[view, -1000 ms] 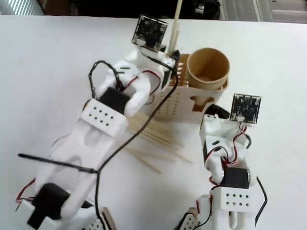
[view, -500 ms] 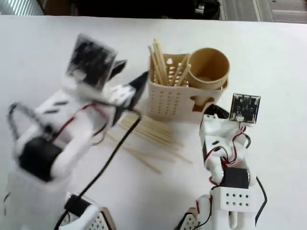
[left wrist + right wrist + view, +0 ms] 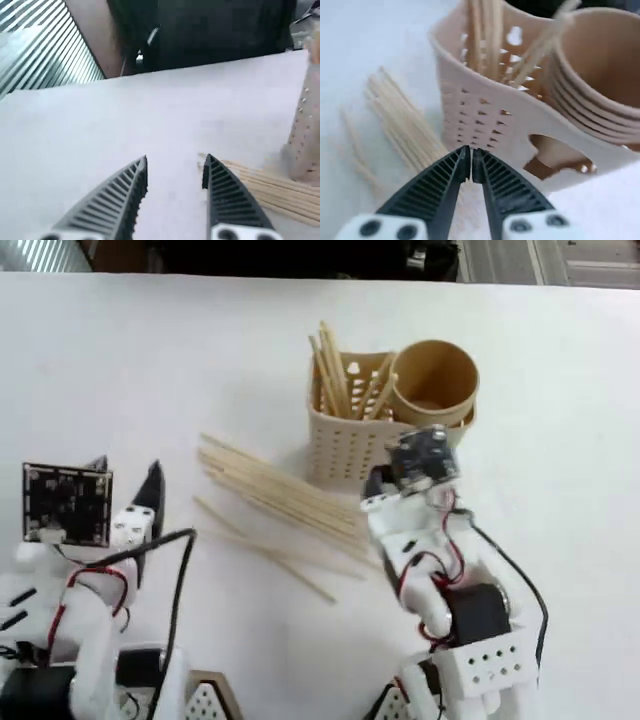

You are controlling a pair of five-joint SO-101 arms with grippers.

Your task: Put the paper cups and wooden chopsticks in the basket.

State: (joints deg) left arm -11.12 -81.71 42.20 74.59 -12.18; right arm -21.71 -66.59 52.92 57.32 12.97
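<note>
The basket (image 3: 350,445) stands at upper centre of the high view, holding stacked paper cups (image 3: 432,380) and a bunch of chopsticks (image 3: 335,375). The loose chopsticks (image 3: 270,495) lie on the table (image 3: 150,360) at centre. The right gripper (image 3: 471,152) is clenched on nothing, just beside the basket wall. The left gripper (image 3: 176,160) — at lower left — is spread wide and empty.

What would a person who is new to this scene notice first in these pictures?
The perforated basket, far centre, holds upright chopsticks and stacked paper cups. A fan of loose chopsticks lies on the table beside it, and the right gripper, fingers shut, hangs close to the basket's wall.
</note>
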